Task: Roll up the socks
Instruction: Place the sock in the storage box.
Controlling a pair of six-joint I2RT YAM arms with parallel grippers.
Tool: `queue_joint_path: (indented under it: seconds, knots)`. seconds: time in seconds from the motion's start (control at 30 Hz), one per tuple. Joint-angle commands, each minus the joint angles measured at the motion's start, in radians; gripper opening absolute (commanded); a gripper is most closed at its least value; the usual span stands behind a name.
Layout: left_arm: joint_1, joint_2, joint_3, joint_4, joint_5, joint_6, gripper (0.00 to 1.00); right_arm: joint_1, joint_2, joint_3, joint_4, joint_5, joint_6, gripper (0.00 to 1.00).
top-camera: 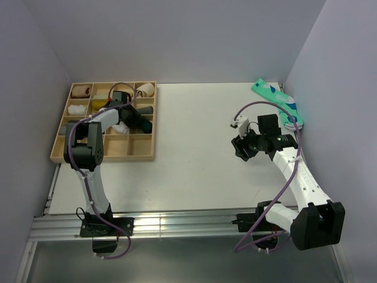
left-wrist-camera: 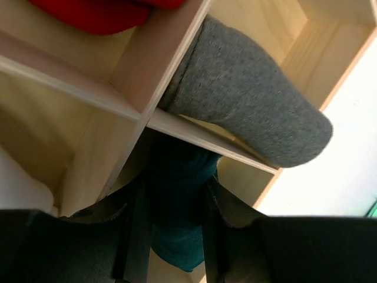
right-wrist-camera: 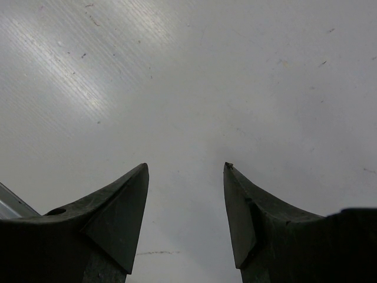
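the left pincer [left-wrist-camera: 175,212] reaches into the wooden tray [top-camera: 103,157] at the far left. its jaws are partly closed on the dark green sock [left-wrist-camera: 177,171], which sits low in a compartment just beside the one holding the grey rolled sock [left-wrist-camera: 253,100]. whether its partner is bundled with it i cannot tell. this looks like the stowing step, with the rolling judged done. next the jaws need to spread and the arm must lift straight up, clear of the dividers. the right pincer [right-wrist-camera: 185,194] hangs partly open and empty over the bare surface [top-camera: 194,135], well apart.
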Motion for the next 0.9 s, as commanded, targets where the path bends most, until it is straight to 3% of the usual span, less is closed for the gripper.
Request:
queue_joint_path:
  seconds: [0.0, 0.13, 0.2, 0.33, 0.43, 0.87]
  knots:
    - [0.016, 0.064, -0.044, -0.192, -0.163, 0.039, 0.0, -0.008, -0.025, 0.0, 0.011, -0.019, -0.014, 0.61]
    - [0.015, 0.063, -0.046, -0.208, -0.189, 0.03, 0.01, -0.009, -0.032, -0.004, 0.009, -0.034, -0.014, 0.61]
    - [0.009, 0.064, -0.043, -0.208, -0.198, 0.016, 0.07, -0.008, -0.034, 0.0, 0.003, -0.042, -0.011, 0.61]
    - [-0.005, 0.051, -0.04, -0.209, -0.232, -0.016, 0.32, -0.008, -0.042, 0.0, -0.002, -0.051, -0.01, 0.61]
    - [-0.025, 0.023, -0.035, -0.208, -0.276, -0.036, 0.41, -0.008, -0.048, -0.002, -0.003, -0.051, -0.013, 0.61]
    - [-0.07, -0.077, 0.031, -0.249, -0.369, -0.067, 0.57, -0.008, -0.06, -0.017, 0.001, -0.066, -0.014, 0.61]
